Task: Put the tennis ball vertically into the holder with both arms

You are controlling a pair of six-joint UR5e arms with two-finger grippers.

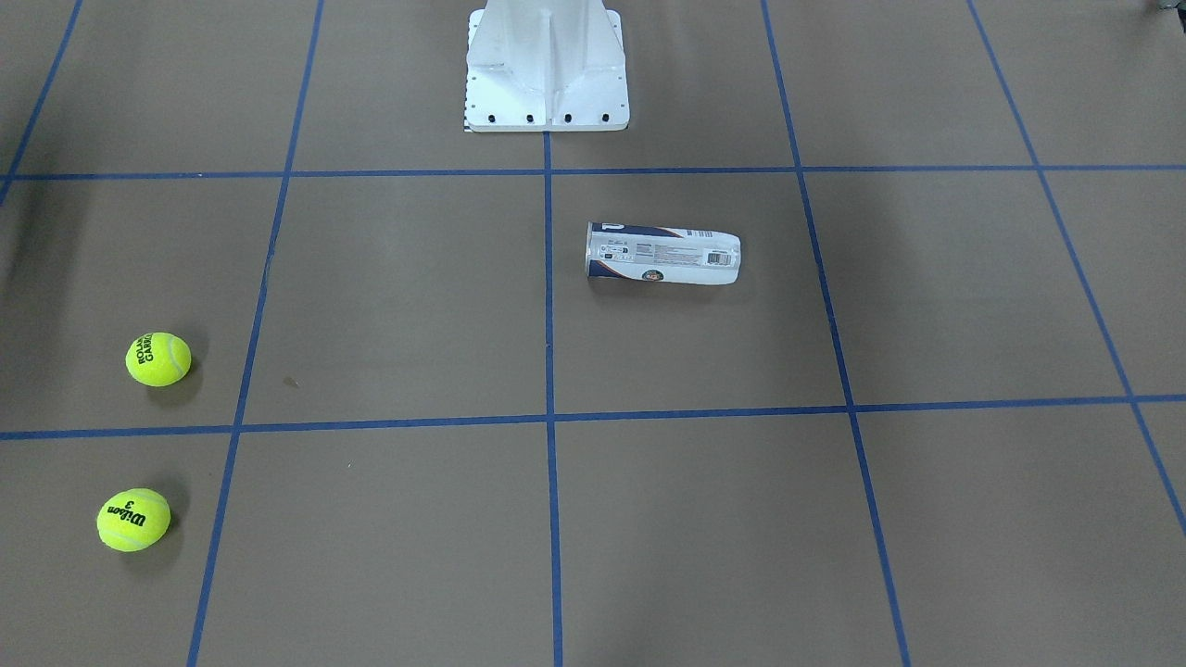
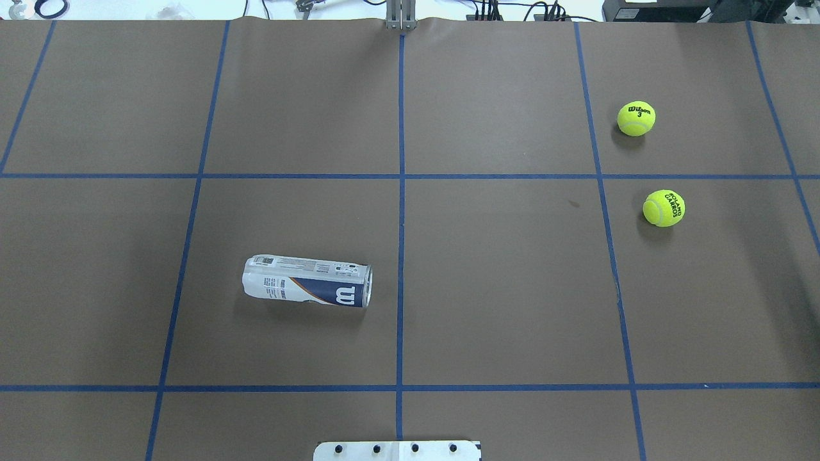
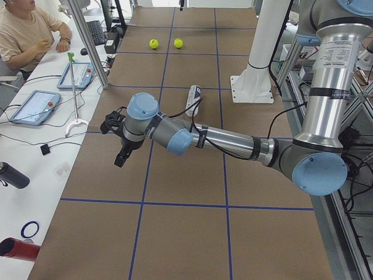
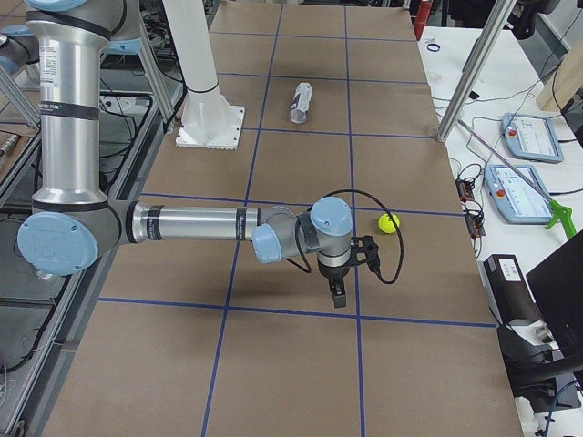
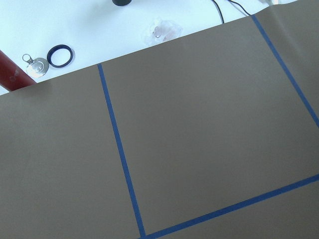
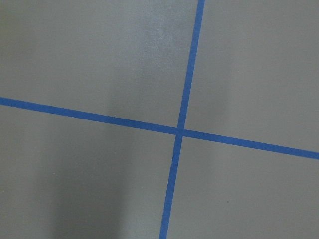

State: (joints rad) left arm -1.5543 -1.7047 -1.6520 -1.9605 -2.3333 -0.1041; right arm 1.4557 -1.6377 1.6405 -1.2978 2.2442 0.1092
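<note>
The holder [image 2: 307,290] lies on its side on the brown table, its silver-rimmed mouth toward the centre line; it also shows in the front view [image 1: 663,253] and far off in both side views [image 3: 193,99] [image 4: 301,102]. Two yellow tennis balls [image 2: 636,118] [image 2: 664,208] rest far right of it, apart from each other [image 1: 133,520] [image 1: 158,358]. My left gripper [image 3: 120,157] hangs over the table's left end, far from the holder. My right gripper [image 4: 338,293] hangs near one ball [image 4: 389,223]. Both grippers are open. The right wrist view shows only table.
The white pedestal base [image 1: 547,83] stands at the robot's side of the table. Blue tape lines [image 2: 401,192] grid the brown surface. A seated person [image 3: 26,35] and tablets [image 3: 34,107] are beyond the side opposite the robot; a metal post [image 4: 474,77] stands at the middle of that side.
</note>
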